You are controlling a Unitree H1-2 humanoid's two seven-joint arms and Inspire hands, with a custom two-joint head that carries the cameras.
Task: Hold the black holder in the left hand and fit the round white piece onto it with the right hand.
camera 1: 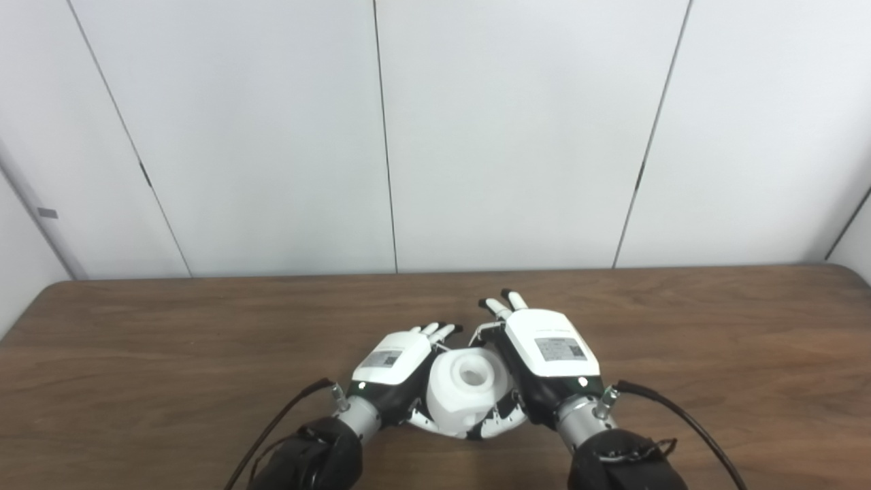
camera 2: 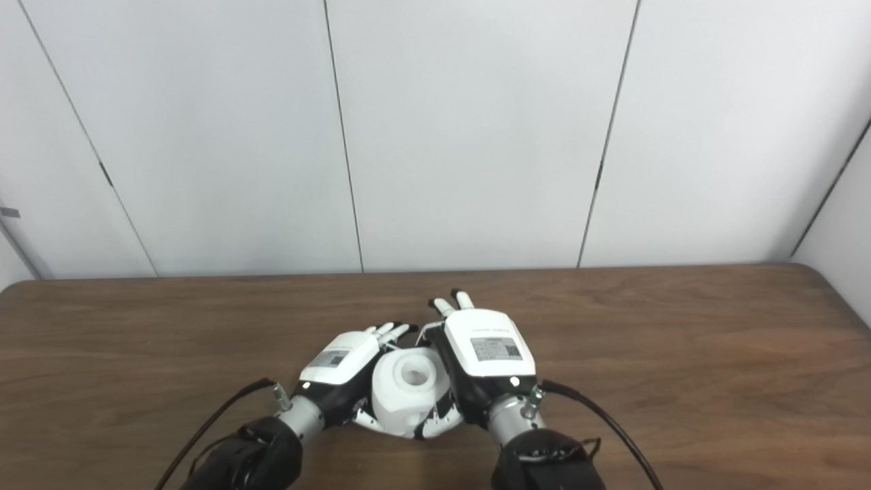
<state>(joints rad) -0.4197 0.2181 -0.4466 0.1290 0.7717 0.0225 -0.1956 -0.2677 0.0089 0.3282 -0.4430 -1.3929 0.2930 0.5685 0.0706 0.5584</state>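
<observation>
The table point(camera 1: 204, 340) is dark brown with a streaked wood grain; the wall point(camera 1: 517, 136) beyond its far edge is plain pale grey, cut by thin dark seams; near the table's front edge the round piece point(camera 1: 468, 391) is all white; the left hand point(camera 1: 393, 371) and right hand point(camera 1: 548, 354) have white backs with a small grey printed label each, black undersides and black-tipped white fingers point(camera 1: 507, 301); the wrists are silver, the sleeves and cables point(camera 1: 680, 415) black.

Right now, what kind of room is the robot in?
Probably a lab or test room: a bare brown table against plain white wall panels, with only the two hands around a white piece.
</observation>
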